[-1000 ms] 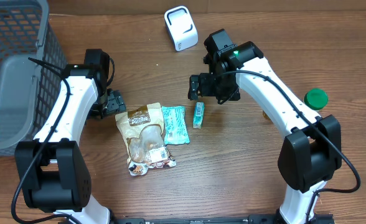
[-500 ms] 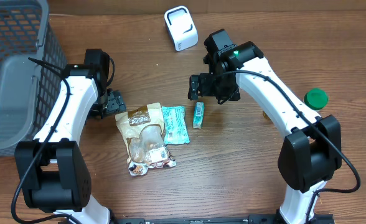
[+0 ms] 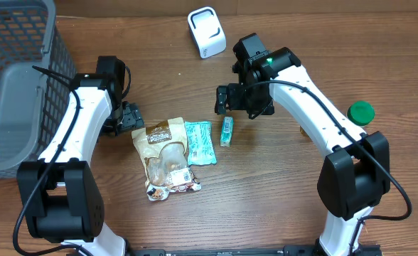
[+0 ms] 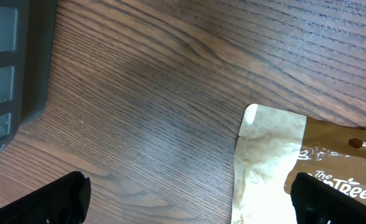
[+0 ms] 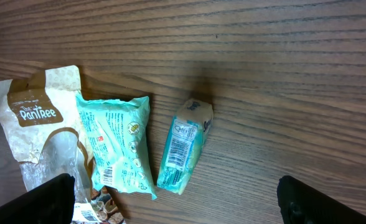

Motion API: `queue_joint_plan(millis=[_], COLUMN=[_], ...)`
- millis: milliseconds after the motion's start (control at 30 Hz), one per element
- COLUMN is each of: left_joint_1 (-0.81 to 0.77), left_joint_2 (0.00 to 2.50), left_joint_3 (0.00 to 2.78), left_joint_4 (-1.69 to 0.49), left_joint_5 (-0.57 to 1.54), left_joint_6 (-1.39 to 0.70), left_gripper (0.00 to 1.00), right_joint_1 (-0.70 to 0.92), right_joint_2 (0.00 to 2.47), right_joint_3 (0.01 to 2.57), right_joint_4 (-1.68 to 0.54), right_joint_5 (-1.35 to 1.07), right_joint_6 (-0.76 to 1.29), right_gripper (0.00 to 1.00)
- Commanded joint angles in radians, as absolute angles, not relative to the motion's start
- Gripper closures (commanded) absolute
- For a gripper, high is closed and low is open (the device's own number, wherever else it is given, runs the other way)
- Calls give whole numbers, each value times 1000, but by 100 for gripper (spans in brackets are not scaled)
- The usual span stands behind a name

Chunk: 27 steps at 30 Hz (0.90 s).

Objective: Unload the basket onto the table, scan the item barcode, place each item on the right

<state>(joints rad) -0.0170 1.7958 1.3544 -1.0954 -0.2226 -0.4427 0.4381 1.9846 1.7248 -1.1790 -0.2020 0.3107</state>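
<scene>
Both arms hung over the wooden bench (image 3: pixel 266 206), neither holding anything. The left gripper (image 3: pixel 129 118) had its fingers spread wide apart, low over bare wood just beside the top left corner of a brown snack pouch (image 3: pixel 165 158). In its wrist view only the two dark fingertips showed, one in each bottom corner, with the pouch's left side edge between them. The right gripper (image 3: pixel 222 98) was likewise spread wide and empty, poised just beyond the far end of a small teal pack (image 3: pixel 227 131).

The three items lay side by side in the middle of the bench. The pouch was on the left. A flat teal packet (image 3: pixel 199 142) lay against its right edge. The small teal pack lay just to the right of that, apart from it and slightly tilted. From the right wrist camera, a barcode label (image 5: pixel 181 147) showed on the small pack's upper face.

A white scanner (image 3: pixel 207 32) stood near the far edge of the bench, well apart from the items. A grey mesh basket (image 3: pixel 10 50) filled the far left corner, and a green lid (image 3: pixel 361 112) sat near the right edge.
</scene>
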Motion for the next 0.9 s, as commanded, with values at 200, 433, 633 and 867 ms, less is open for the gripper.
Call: queue_joint_plan(millis=[200,433,633,867], left_joint_1=[-14,-14,-14,-14], left_joint_2=[1806,1806,1806,1806], left_joint_3=[1354,1354,1354,1354], left_joint_4=[-1094,-1094,-1094,-1094], left_joint_5=[-243,-243,-243,-243], left_joint_6=[-450,-450,-450,-450], left_gripper=[0,0,0,0], right_joint_1=[432,432,432,432], right_joint_2=[1942,1942,1942,1942], right_joint_3=[1721,1721,1721,1721], right_joint_4=[-1176,-1116,-1088,-1087], right_joint_5=[-200,-200,-205,-204], right_joint_6=[315,315,315,432], right_gripper=[0,0,0,16])
